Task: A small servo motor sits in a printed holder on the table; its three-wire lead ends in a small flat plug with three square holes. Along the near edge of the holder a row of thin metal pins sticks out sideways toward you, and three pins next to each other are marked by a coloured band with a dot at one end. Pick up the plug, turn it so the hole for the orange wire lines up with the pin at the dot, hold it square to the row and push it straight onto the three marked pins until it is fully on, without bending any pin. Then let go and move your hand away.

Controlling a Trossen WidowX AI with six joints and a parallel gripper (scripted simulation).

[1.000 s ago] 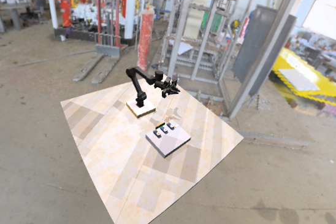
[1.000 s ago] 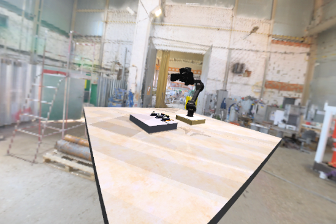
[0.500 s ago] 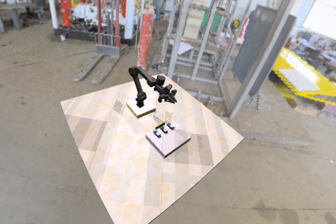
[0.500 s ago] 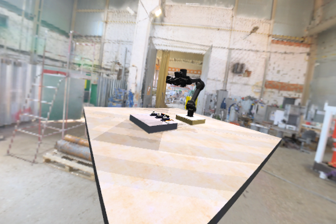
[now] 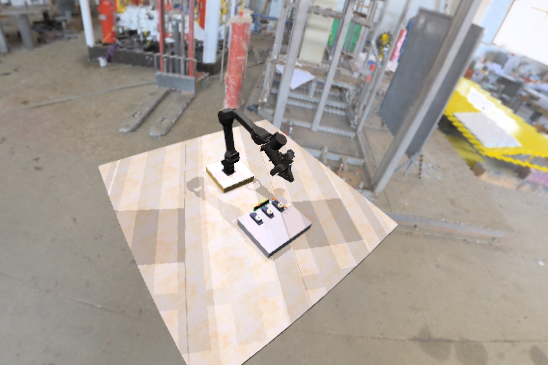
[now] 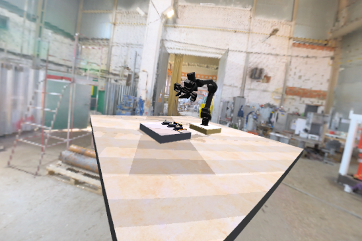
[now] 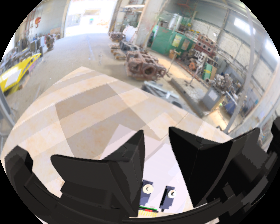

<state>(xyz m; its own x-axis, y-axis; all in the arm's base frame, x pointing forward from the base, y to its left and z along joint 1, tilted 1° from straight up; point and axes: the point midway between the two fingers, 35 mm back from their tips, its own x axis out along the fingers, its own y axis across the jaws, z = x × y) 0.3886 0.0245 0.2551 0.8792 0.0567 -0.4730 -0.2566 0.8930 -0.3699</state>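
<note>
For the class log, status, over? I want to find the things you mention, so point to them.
Hand (image 5: 289, 179) (image 6: 178, 94) (image 7: 156, 132) open, raised, nothing held. Holder (image 5: 274, 235) (image 6: 165, 137) on table (image 5: 225, 293) (image 6: 185, 187) (image 7: 83, 120), servos on top. Plug too small to confirm.

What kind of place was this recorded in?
Probably an industrial workshop or factory hall: steel frames stand on a bare floor, a forklift-like lift with two prongs is parked nearby, and pipes lie on a wooden pallet.

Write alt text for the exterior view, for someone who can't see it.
A black robot arm on a pale base block holds its open gripper above a wooden-topped table, where a grey slab carries small dark servos; an industrial hall fills the background.
</note>
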